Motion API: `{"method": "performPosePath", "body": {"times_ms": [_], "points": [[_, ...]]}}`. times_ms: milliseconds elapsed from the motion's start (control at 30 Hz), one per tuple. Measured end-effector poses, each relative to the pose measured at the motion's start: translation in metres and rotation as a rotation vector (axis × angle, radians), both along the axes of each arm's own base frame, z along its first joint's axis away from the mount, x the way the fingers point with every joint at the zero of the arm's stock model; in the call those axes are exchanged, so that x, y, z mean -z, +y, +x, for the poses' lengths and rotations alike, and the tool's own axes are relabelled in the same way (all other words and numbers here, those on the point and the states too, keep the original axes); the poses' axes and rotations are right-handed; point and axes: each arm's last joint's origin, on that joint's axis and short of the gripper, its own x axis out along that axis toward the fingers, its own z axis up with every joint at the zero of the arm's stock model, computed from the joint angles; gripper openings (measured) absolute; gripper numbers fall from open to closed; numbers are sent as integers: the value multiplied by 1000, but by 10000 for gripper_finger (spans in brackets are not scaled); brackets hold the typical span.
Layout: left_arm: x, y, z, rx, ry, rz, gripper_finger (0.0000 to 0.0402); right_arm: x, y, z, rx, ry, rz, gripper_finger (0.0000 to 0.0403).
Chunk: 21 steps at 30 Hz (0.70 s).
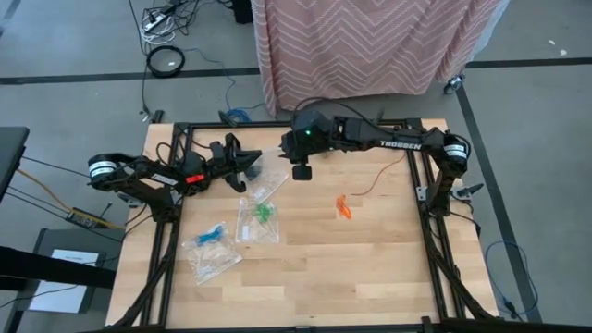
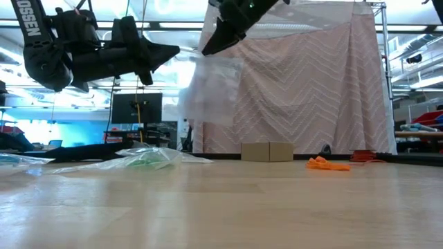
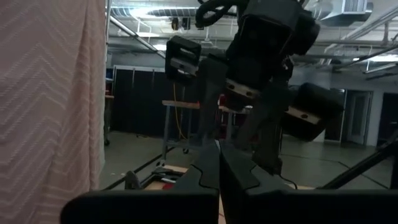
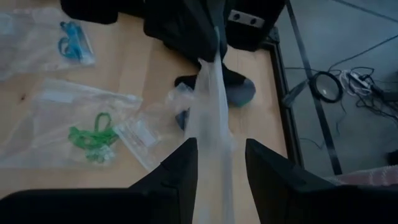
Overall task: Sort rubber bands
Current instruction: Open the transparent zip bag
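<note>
A clear zip bag (image 4: pixel 214 112) hangs edge-on from my shut left gripper (image 4: pixel 211 34), above the table's far middle. In the low view the bag (image 2: pixel 211 90) hangs broadside, clear of the table. It looks empty. My right gripper (image 4: pixel 222 165) stands open, one finger on each side of the bag's upper part; whether they touch it I cannot tell. Green rubber bands (image 1: pixel 265 212) lie in a flat bag and blue ones (image 1: pixel 212 234) in another. Orange bands (image 1: pixel 343 207) lie loose on the wood. My left gripper pinches the clear bag's top end (image 4: pixel 213 57) between its two shut fingers, coming from the table's left and slanting slightly upward. The bag hangs below the fingertips, slack and lifted clear of the table.
More clear bags (image 1: pixel 215 262) lie at the near left. Black frame rails (image 1: pixel 435 250) run along both table sides. A thin orange cable (image 1: pixel 379 178) trails at the far right. A pink cloth (image 2: pixel 311 83) and a cardboard box (image 2: pixel 266 151) stand beyond the far edge.
</note>
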Motion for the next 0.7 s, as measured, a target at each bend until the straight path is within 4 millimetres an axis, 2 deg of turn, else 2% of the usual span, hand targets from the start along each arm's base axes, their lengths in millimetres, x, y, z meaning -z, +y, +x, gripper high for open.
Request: {"method": "performPosePath", "body": {"times_ms": [467,700], "points": [[0,0,0,-2,3,3,1,-1,1,1,-28,-24,31,116],[0,0,0,-2,4,3,1,8,3,8,-42,-6,44,116]]}}
